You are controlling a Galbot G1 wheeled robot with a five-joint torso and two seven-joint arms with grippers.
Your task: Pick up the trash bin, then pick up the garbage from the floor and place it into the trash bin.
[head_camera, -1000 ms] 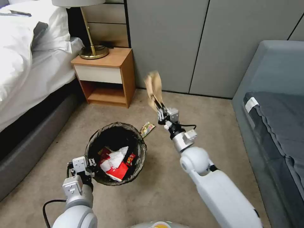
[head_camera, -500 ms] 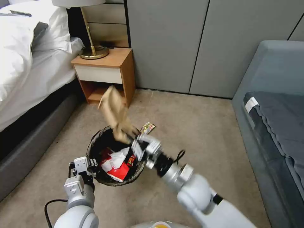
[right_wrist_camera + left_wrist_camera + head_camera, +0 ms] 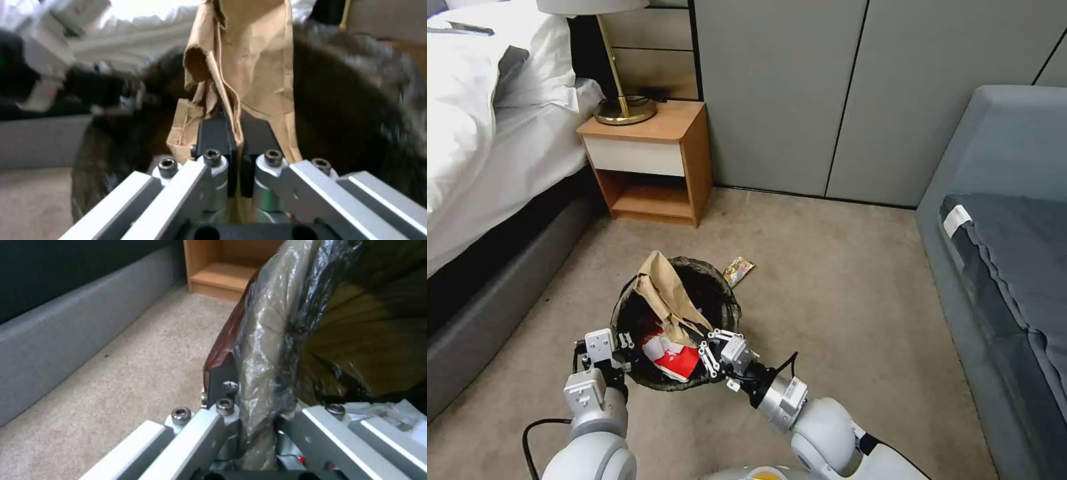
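The trash bin (image 3: pixel 726 297), lined with a dark bag, hangs just above the carpet. My left gripper (image 3: pixel 619 344) is shut on its near rim; the left wrist view shows the fingers clamped (image 3: pixel 249 386) over the liner-covered rim (image 3: pixel 267 323). A crumpled brown paper bag (image 3: pixel 660 293) leans inside the bin and sticks out above the rim. My right gripper (image 3: pixel 699 335) is shut on its lower end, with the pinch (image 3: pixel 233 133) and the brown paper (image 3: pixel 253 66) close up in the right wrist view. Red-and-white garbage (image 3: pixel 670 359) lies in the bin. A colourful wrapper (image 3: pixel 738 270) lies on the floor just beyond the bin.
A wooden nightstand (image 3: pixel 650 157) with a brass lamp (image 3: pixel 624 110) stands behind the bin. The bed (image 3: pixel 487 133) and its grey frame (image 3: pixel 487 300) run along the left. A grey sofa (image 3: pixel 1007 253) fills the right side. Open carpet (image 3: pixel 840 280) lies right of the bin.
My right arm swung the brown paper bag from up high, right of the bin, leftward and down into the bin. The left gripper and bin stayed nearly still.
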